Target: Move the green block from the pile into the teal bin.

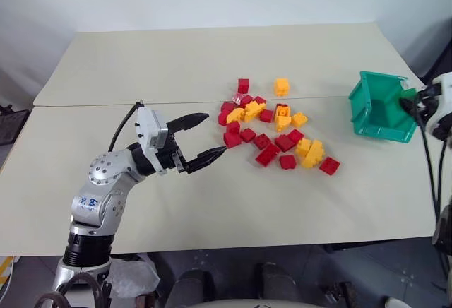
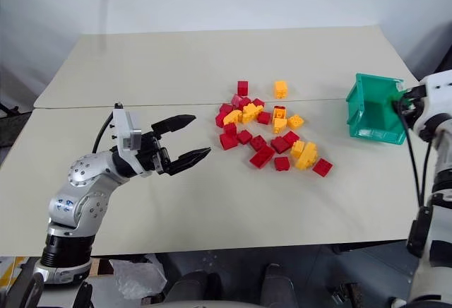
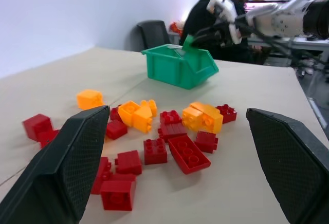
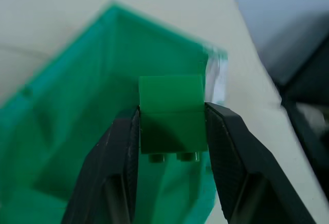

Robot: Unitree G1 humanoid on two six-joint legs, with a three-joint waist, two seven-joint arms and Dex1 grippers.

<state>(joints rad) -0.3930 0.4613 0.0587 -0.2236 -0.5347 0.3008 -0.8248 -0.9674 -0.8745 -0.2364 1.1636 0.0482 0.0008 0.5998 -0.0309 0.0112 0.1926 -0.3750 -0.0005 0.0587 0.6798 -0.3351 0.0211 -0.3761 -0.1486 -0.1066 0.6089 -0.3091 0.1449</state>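
Note:
The green block point(image 4: 171, 113) is pinched between the two black fingers of my right gripper point(image 4: 171, 112), studs facing the wrist. It hangs just over the open top of the teal bin point(image 1: 381, 114), at the bin's right rim. The bin stands on the table's right side with its cut-out front toward the pile. The pile point(image 1: 272, 128) of red and yellow bricks lies spread over the middle of the table. My left gripper point(image 1: 215, 133) hovers open just left of the pile, pointing at it, with nothing between its fingers.
The beige table cover has a seam point(image 1: 85, 105) running across it. The table's right edge is close behind the bin. Two stray bricks point(image 1: 281, 85) lie beyond the pile. A person point(image 3: 221, 8) and a dark chair point(image 3: 154, 31) are past the table.

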